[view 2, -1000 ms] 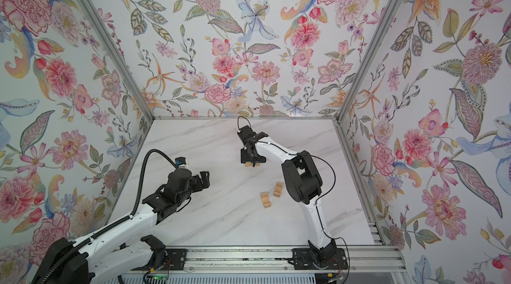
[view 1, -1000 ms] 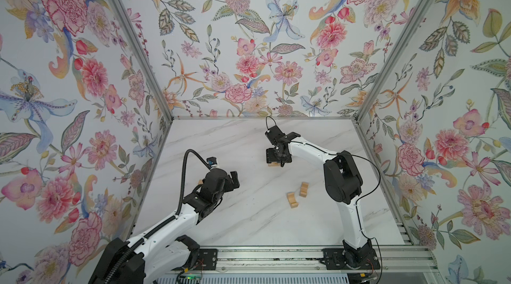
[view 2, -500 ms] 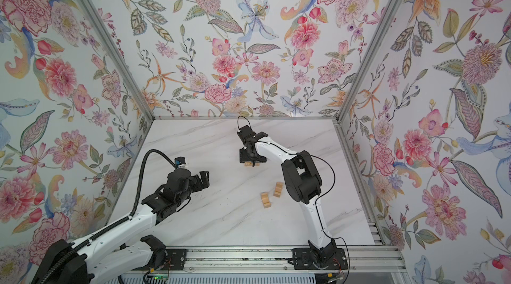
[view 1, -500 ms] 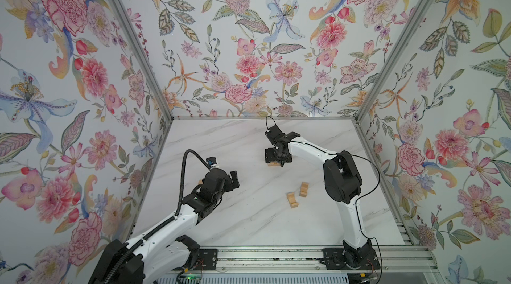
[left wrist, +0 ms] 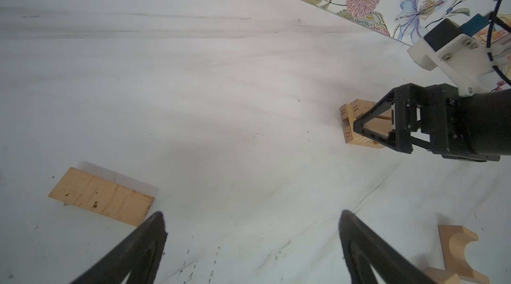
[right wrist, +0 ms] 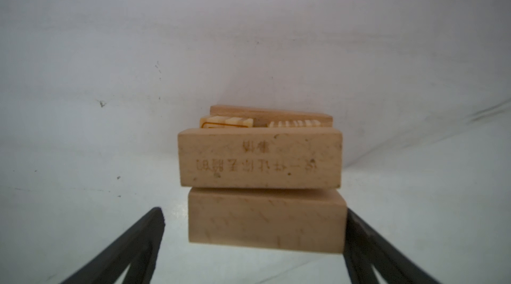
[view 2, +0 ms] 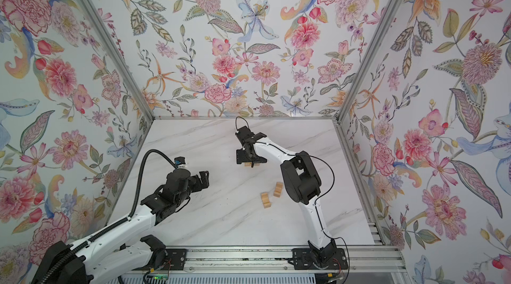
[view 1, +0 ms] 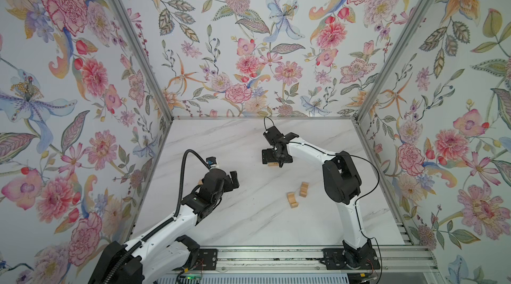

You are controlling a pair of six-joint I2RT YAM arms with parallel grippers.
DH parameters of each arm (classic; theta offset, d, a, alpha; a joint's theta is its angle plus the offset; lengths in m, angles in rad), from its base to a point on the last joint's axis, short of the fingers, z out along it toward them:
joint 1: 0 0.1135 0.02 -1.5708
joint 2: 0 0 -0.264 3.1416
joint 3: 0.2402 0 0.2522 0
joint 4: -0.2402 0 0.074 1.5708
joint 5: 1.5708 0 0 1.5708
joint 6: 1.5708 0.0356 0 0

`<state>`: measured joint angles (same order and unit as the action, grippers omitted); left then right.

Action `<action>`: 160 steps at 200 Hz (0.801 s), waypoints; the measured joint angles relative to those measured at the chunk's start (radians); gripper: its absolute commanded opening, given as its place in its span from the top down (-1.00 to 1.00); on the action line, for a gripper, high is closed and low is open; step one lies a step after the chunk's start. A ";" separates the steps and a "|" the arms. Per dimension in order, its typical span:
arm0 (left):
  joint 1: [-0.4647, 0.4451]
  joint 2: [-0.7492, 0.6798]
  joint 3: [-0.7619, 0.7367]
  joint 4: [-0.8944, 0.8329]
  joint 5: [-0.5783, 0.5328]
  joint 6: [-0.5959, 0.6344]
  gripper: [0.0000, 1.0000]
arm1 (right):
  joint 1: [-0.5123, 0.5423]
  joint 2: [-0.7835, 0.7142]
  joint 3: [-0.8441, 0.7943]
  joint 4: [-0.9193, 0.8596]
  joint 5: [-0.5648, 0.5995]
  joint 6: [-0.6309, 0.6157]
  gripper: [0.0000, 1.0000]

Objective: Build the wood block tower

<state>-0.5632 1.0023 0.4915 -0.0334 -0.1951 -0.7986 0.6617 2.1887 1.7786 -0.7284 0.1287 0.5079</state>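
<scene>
Straddling near block (right wrist: 266, 219) of tower (right wrist: 260, 158) w/ right gripper (right wrist: 253, 210) spread wide, gripping nothing; risking one finger (right wrist: 359, 241) snagging it on retreat, tipping tower. Left gripper (left wrist: 251, 213) idling wide, empty.

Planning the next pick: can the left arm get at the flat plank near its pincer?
Probably yes: the flat plank lies alone just ahead of the open left pincer, nothing between them.

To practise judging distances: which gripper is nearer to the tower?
Right. The right gripper sits over the tower, fingers open either side of it. The left gripper hangs well off to the tower's left, nearer the front, in both top views.
</scene>
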 measured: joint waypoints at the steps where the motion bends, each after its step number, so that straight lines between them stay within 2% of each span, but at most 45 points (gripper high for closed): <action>1: 0.000 -0.001 0.000 0.000 0.000 0.000 -0.98 | 0.000 0.000 0.000 0.000 0.000 0.000 -0.98; 30: 0.000 -0.027 0.000 -0.014 0.000 0.005 -0.98 | 0.017 -0.037 -0.019 0.000 0.009 0.000 -0.99; 69: -0.009 -0.082 0.000 -0.032 0.001 0.005 -0.98 | 0.025 -0.179 -0.111 0.000 0.030 0.000 -0.99; 160: -0.138 -0.154 -0.024 -0.090 -0.026 -0.047 -0.97 | 0.038 -0.409 -0.371 -0.003 0.088 0.008 -0.99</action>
<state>-0.7013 0.8482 0.4675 -0.1238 -0.2214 -0.8459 0.6994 1.7794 1.4078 -0.7315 0.2169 0.5163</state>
